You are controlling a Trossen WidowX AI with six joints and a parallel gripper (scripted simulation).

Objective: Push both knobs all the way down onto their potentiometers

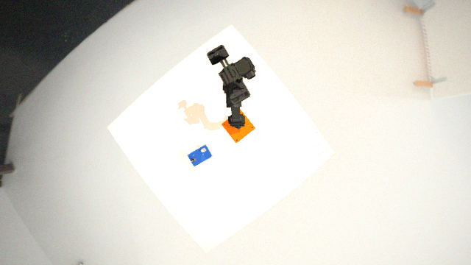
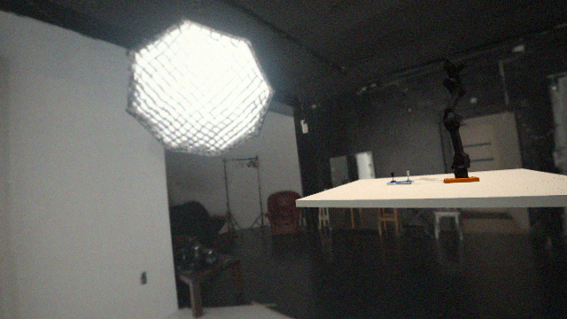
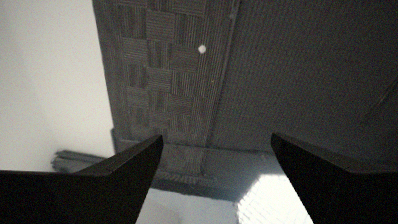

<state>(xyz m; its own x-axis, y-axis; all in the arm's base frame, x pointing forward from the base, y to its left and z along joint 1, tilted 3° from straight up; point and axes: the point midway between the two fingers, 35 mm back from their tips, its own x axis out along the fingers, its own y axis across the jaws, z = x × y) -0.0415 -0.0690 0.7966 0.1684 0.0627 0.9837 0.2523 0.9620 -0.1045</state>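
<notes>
The blue circuit board [image 1: 197, 157] [image 2: 400, 182] stands on the table [image 1: 235, 191] [image 2: 345, 195], to one side of the arm's base. A white knob [image 1: 203, 149] [image 2: 407, 173] stands up near one end, and a black knob [image 1: 193, 160] [image 2: 392, 175] near the other. Both look tall in the exterior view, but they are too small to tell the gap to their potentiometers. My gripper [image 3: 216, 139] is wide open and empty. It is raised high above the table, well away from the board, and its wrist view shows only ceiling, walls and a lamp, with no board.
The black arm [image 1: 235, 90] [image 2: 456, 137] rises from an orange base plate [image 1: 244, 129] [image 2: 470, 180] on the table. The table's edges show in the top and exterior views. A large bright lamp [image 2: 201, 89] and furniture stand in the room beyond the table.
</notes>
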